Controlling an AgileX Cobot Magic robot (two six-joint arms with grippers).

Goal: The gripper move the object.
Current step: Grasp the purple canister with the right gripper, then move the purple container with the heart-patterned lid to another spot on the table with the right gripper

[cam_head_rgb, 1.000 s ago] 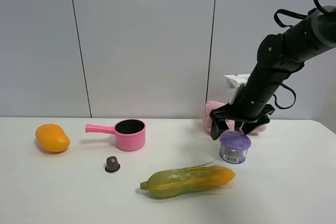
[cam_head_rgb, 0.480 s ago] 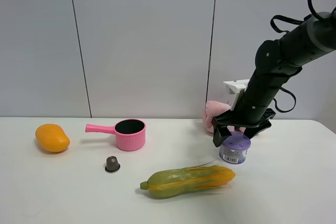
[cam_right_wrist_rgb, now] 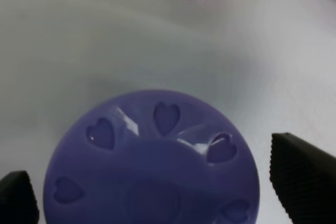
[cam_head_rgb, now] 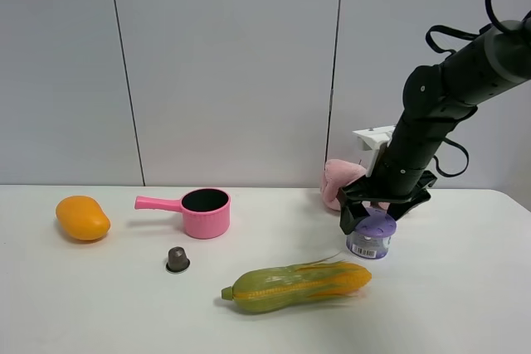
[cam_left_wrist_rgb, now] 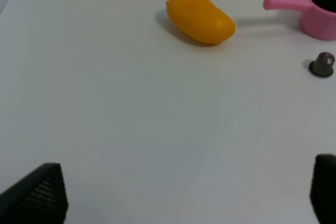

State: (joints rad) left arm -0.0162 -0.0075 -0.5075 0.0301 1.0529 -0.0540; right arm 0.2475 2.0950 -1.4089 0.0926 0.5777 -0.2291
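The object, a small clear tub with a lilac heart-perforated lid and a barcode label (cam_head_rgb: 370, 238), stands on the white table right of centre. My right gripper (cam_head_rgb: 374, 210) hangs just above it, open, with a finger on either side of the lid. In the right wrist view the lid (cam_right_wrist_rgb: 152, 166) fills the space between the two black fingertips (cam_right_wrist_rgb: 302, 177), and neither fingertip clearly touches it. My left gripper (cam_left_wrist_rgb: 181, 195) is open and empty, well above the bare table; it does not show in the exterior high view.
A green-yellow corn cob (cam_head_rgb: 299, 285) lies just in front of the tub. A pink plush (cam_head_rgb: 340, 180) sits behind it by the wall. A pink pot (cam_head_rgb: 203, 211), a grey-brown capsule (cam_head_rgb: 177, 259) and an orange mango (cam_head_rgb: 82, 217) lie to the left.
My right gripper has come down a little and settled closer around the tub's lid. The tub and the other things have not moved.
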